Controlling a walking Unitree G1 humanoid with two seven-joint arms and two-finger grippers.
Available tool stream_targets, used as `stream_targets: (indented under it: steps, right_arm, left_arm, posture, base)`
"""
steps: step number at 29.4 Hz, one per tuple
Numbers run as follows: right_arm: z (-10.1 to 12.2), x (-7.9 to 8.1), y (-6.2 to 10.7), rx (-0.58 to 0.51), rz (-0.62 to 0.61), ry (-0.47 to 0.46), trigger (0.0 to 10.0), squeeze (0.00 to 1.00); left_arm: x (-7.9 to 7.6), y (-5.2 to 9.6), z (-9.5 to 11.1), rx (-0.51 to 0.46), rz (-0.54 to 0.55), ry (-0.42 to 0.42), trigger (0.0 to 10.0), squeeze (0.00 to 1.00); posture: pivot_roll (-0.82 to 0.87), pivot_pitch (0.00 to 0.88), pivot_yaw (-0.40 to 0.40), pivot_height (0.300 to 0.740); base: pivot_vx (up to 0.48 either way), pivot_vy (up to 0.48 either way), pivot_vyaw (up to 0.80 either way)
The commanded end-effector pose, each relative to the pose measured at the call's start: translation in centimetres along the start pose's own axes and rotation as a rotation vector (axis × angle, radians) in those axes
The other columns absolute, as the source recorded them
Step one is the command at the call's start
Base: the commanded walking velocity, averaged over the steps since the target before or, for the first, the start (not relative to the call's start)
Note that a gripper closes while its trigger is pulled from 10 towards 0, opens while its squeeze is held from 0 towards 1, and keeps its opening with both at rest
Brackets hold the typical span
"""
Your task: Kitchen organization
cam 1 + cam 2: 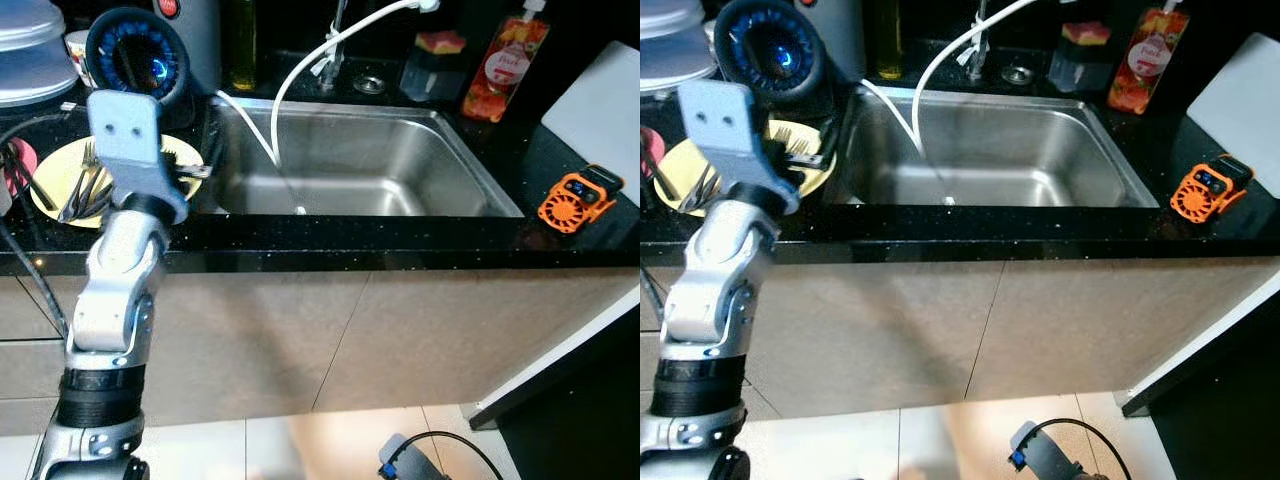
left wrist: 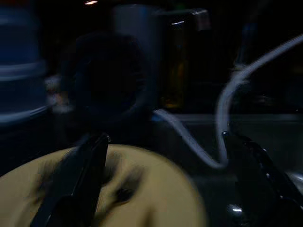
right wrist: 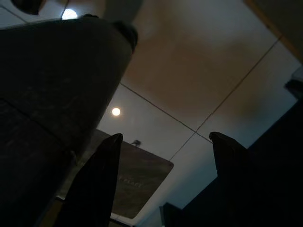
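A yellow plate (image 1: 55,165) holding several forks (image 1: 85,190) lies on the black counter, left of the steel sink (image 1: 420,150). My left arm reaches up over the counter edge, and its wrist covers part of the plate. In the left wrist view my left gripper (image 2: 165,142) is open, with the yellow plate (image 2: 142,198) just below its fingers and nothing held between them. My right gripper (image 3: 165,137) hangs open low over the tiled floor, holding nothing.
A white hose (image 1: 290,80) runs from the tap into the sink. A round black device with a blue glow (image 1: 135,55) and stacked bowls (image 1: 30,50) stand behind the plate. A soap bottle (image 1: 505,65), an orange gadget (image 1: 578,198) and a white board (image 1: 600,110) are at the right.
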State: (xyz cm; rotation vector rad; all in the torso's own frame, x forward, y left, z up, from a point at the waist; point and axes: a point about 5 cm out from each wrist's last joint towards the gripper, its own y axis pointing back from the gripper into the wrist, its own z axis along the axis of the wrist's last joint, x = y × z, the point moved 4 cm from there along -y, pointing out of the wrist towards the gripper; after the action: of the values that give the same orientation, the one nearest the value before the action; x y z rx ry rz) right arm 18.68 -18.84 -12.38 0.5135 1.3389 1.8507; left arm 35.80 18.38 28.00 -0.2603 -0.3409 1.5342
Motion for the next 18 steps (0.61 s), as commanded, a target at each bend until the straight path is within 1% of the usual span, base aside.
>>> stream_targets:
  steps: [1, 2, 3, 4, 5, 6, 7, 9, 10, 13, 14, 15, 16, 18]
  right_arm:
    - [0.0, -0.5, 0.1, -0.003, -0.011, -0.014, 10.0, 0.00]
    - [0.0, -0.6, 0.1, -0.003, -0.017, -0.016, 10.0, 0.00]
    - [0.0, -0.6, 0.1, -0.003, -0.017, -0.016, 10.0, 0.00]
    - [0.1, -0.8, 0.2, -0.003, -0.028, -0.016, 10.0, 0.00]
    - [0.1, -0.8, 0.2, -0.003, -0.028, -0.016, 10.0, 0.00]
    - [0.1, -0.9, 0.2, -0.002, -0.032, -0.012, 10.0, 0.00]
    - [0.1, -1.0, 0.2, -0.003, -0.036, -0.009, 10.0, 0.00]
    - [0.1, -1.0, 0.2, -0.003, -0.035, -0.009, 10.0, 0.00]
    - [0.0, -1.0, 0.2, -0.001, -0.036, -0.010, 10.0, 0.00]
    - [-0.1, -1.0, 0.2, 0.001, -0.037, -0.011, 10.0, 0.00]
    - [-0.1, -1.0, 0.2, 0.001, -0.037, -0.011, 10.0, 0.00]
    - [-0.3, -0.9, 0.2, 0.010, -0.046, -0.009, 10.0, 0.00]
    - [-0.3, -0.9, 0.2, 0.010, -0.046, -0.009, 10.0, 0.00]
    - [-0.5, -0.8, 0.2, 0.015, -0.052, -0.008, 10.0, 0.00]
  left_arm:
    - [0.8, 0.1, -1.2, 0.057, 0.048, 0.044, 10.0, 0.00]
    - [1.0, -0.1, -1.2, 0.058, 0.065, 0.062, 10.0, 0.00]
    - [1.0, -0.1, -1.2, 0.058, 0.065, 0.062, 10.0, 0.00]
    - [1.0, -0.5, -0.9, 0.049, 0.077, 0.083, 10.0, 0.00]
    - [1.0, -0.5, -0.9, 0.049, 0.077, 0.083, 10.0, 0.00]
    - [1.0, -0.8, -0.7, 0.048, 0.084, 0.095, 10.0, 0.00]
    - [1.1, -1.3, -0.7, 0.062, 0.100, 0.118, 10.0, 0.00]
    - [1.1, -1.5, -0.8, 0.071, 0.108, 0.127, 10.0, 0.00]
    - [1.1, -1.9, -1.1, 0.094, 0.115, 0.164, 10.0, 0.00]
    - [1.2, -2.3, -1.8, 0.134, 0.126, 0.192, 10.0, 0.00]
    - [1.2, -2.3, -1.8, 0.134, 0.126, 0.192, 10.0, 0.00]
    - [1.7, -2.7, -2.5, 0.178, 0.138, 0.231, 10.0, 0.00]
    - [1.7, -2.7, -2.5, 0.178, 0.138, 0.231, 10.0, 0.00]
    - [2.1, -3.3, -2.9, 0.216, 0.150, 0.244, 10.0, 0.00]
  posture:
    - [0.16, 0.089, -0.106, 0.740]
    - [0.15, 0.091, -0.108, 0.740]
    - [0.15, 0.091, -0.108, 0.740]
    - [0.15, 0.091, -0.111, 0.740]
    - [0.15, 0.091, -0.111, 0.740]
    - [0.15, 0.093, -0.110, 0.740]
    - [0.15, 0.093, -0.110, 0.740]
    - [0.15, 0.093, -0.110, 0.740]
    - [0.15, 0.093, -0.107, 0.740]
    - [0.14, 0.091, -0.106, 0.740]
    - [0.14, 0.091, -0.106, 0.740]
    - [0.14, 0.093, -0.101, 0.740]
    - [0.14, 0.093, -0.101, 0.740]
    - [0.13, 0.101, -0.097, 0.740]
  base:
    - [0.000, 0.000, 0.78]
    - [0.000, 0.000, 0.00]
    - [0.000, 0.000, 0.00]
    - [0.000, 0.000, 0.00]
    - [0.000, 0.000, 0.00]
    - [0.000, 0.000, 0.00]
    - [0.000, 0.000, 0.00]
    - [0.000, 0.000, 0.00]
    - [0.000, 0.000, 0.00]
    - [0.000, 0.000, 0.00]
    - [0.000, 0.000, 0.00]
    - [0.000, 0.000, 0.00]
    - [0.000, 0.000, 0.00]
    - [0.000, 0.000, 0.00]
